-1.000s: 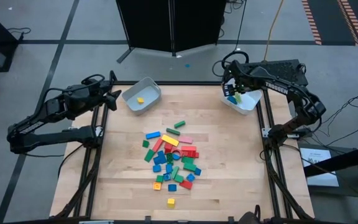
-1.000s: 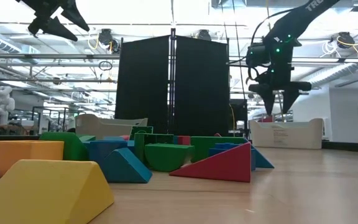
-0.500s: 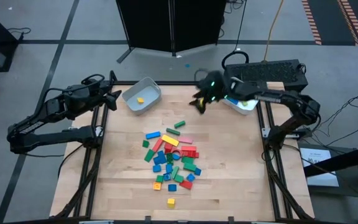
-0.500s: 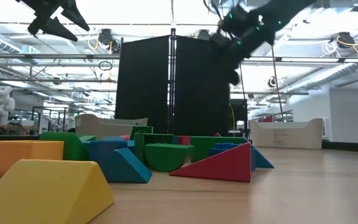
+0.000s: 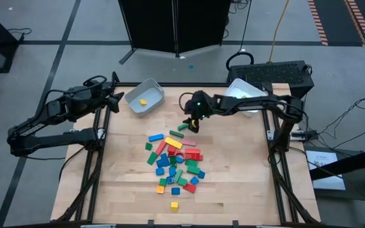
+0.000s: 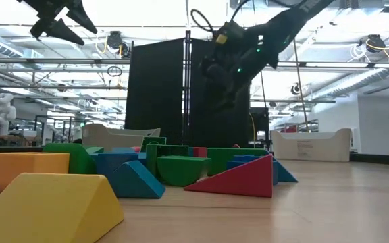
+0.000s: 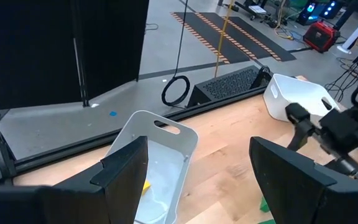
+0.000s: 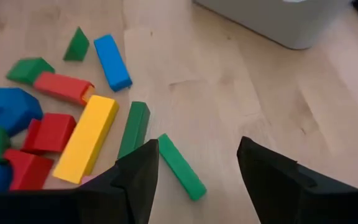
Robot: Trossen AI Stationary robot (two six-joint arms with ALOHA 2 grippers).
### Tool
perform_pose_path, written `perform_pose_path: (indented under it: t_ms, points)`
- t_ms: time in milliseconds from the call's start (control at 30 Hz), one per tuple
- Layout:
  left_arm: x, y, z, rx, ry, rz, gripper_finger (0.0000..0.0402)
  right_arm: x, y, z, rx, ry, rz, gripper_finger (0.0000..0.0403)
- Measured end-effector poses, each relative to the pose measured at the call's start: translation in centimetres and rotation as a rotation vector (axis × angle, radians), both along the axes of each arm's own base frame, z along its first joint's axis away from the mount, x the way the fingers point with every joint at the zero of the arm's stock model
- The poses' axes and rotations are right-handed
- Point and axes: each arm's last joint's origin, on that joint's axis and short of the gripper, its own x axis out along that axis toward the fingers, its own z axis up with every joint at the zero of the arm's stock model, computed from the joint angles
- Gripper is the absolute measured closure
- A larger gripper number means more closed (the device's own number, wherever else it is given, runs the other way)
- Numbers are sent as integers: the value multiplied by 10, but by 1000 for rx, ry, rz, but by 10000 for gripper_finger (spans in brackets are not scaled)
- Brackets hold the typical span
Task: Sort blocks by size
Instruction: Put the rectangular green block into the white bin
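The blocks (image 5: 173,161) lie in a loose pile of red, blue, green and yellow pieces at the middle of the table. My right gripper (image 5: 192,123) hangs open over the pile's far edge, slanting down, with nothing between its fingers. In the right wrist view a green bar (image 8: 182,167) and a darker green bar (image 8: 134,127) lie flat on the wood just ahead of the fingers, beside a yellow bar (image 8: 87,138). My left gripper (image 5: 116,100) waits open, raised at the far left beside the left white bin (image 5: 146,97).
The left bin holds one yellow block (image 5: 143,101). A second white bin (image 5: 246,95) stands at the far right corner, behind my right arm. Bare wood lies to the left and right of the pile. A single yellow block (image 5: 174,206) sits near the front edge.
My right gripper has swung from above the right bin toward the table's left and near side, coming down a little over the far edge of the pile. It has rolled and tipped from pointing down to slanting forward.
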Motion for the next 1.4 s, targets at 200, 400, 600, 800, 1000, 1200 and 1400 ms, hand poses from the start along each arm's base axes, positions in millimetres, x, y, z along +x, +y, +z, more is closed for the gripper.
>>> perform_pose_path:
  t_ms: [200,400,600,800,1000,1200,1400]
  points:
    - [0,0,0,-2,5,0,120,23,2,-11,-33,99,89,191]
    - [0,0,0,-2,5,-2,120,35,6,-35,-45,283,187,191]
    - [0,0,-1,-5,9,-6,120,41,4,-53,-138,420,99,219]
    - [0,0,-1,-5,10,-5,120,42,2,-52,-131,461,58,371]
    - [0,0,-1,-5,11,-5,120,42,1,-41,-72,455,-41,372]
    - [0,0,-1,-5,11,-4,120,6,-16,16,-73,526,-264,372]
    - [0,0,-1,-3,11,-1,120,-85,-42,74,-13,670,-580,372]
